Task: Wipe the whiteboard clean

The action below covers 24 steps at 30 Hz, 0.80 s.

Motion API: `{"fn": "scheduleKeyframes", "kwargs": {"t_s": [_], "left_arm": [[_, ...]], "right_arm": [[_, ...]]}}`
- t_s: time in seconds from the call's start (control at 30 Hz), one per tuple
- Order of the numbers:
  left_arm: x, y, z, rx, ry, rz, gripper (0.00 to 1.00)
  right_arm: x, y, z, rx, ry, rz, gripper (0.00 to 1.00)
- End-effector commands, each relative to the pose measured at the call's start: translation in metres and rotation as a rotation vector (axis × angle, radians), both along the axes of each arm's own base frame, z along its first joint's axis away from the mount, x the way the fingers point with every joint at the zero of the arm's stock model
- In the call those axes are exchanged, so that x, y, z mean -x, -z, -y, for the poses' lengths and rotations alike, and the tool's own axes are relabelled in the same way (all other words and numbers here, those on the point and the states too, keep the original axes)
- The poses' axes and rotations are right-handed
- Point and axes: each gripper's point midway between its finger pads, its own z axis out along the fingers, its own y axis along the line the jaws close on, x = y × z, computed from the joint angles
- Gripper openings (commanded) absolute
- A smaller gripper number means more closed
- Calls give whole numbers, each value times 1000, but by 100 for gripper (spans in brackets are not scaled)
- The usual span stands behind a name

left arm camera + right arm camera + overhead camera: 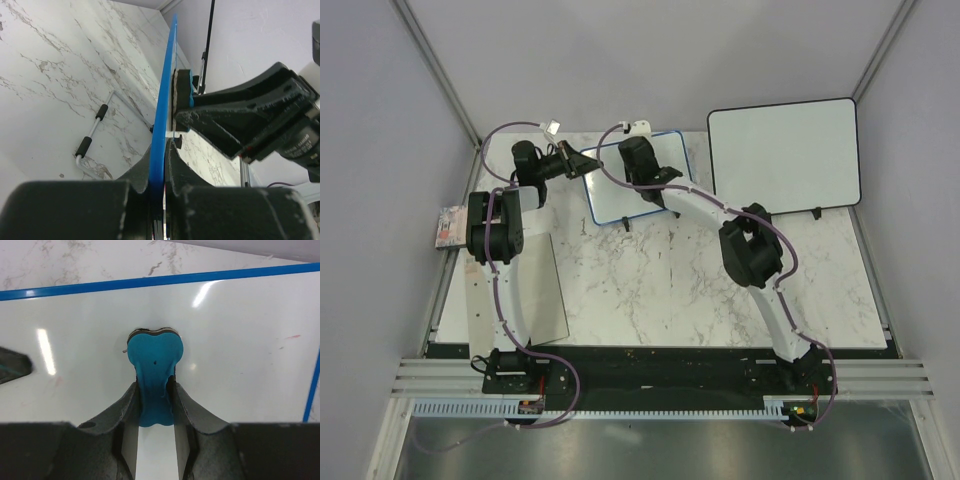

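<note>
We see the whiteboard (610, 195) w/ thin blue frame at the far-centre of the marble tabletop (660, 280), just left of a bigger black-framed board (785, 155); the two don't touch. Two small black feet show at its near edge.

Left gripper (157, 152) is clamped on the whiteboard's left edge. In the left wrist view the blue frame runs straight up from betw. its fingers, one finger on each face of the board.

Right gripper (154, 387) sits over the board's writing side, pinching a teal eraser (154, 352) by its narrow waist. The eraser's wide lobed end sticks out past the fingertips. From the left wrist view its dark pad lies flat against the board surface, approx. mid-height.

Board surface is mostly white & glossy w/ light reflections. A faint red streak (292, 336) is visible to the right of the eraser, near the right frame edge, and a very pale reddish smudge to the left; too faint to read.

Left gripper's tip pokes in at the left edge of the right wrist view, well apart from the eraser.

Also there: a grey sheet (535, 290) flat on the tabletop's near-left, by the left arm.
</note>
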Motion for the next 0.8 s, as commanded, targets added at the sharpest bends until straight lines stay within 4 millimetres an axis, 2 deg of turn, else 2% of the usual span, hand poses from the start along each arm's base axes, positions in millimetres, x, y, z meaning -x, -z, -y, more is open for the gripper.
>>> {"fn": "scheduleKeyframes", "kwargs": {"t_s": [0.0, 0.07, 0.2, 0.33, 0.43, 0.53, 0.67, 0.7, 0.77], "left_arm": [[-3, 17, 1, -113, 14, 160, 2], [-3, 17, 1, -113, 12, 160, 2], [-3, 16, 1, -113, 12, 162, 2], [-3, 17, 2, -113, 15, 162, 2], [-3, 16, 2, -114, 15, 162, 2], [-3, 16, 2, -114, 15, 162, 2], [-2, 16, 2, -115, 17, 163, 2], [-3, 17, 1, -115, 14, 161, 2], [-3, 17, 1, -115, 14, 161, 2]], "right_arm": [[27, 30, -59, -1, -140, -51, 0], [33, 26, -74, -17, -178, -48, 0], [45, 32, -97, -22, -230, -53, 0], [46, 36, -101, -12, -230, -54, 0], [41, 38, -91, 23, -193, -46, 0], [32, 41, -71, 43, -138, -53, 0], [16, 46, -28, 57, -38, -78, 0], [7, 45, -11, 45, 0, -81, 0], [3, 48, 11, 50, 40, -94, 0]]}}
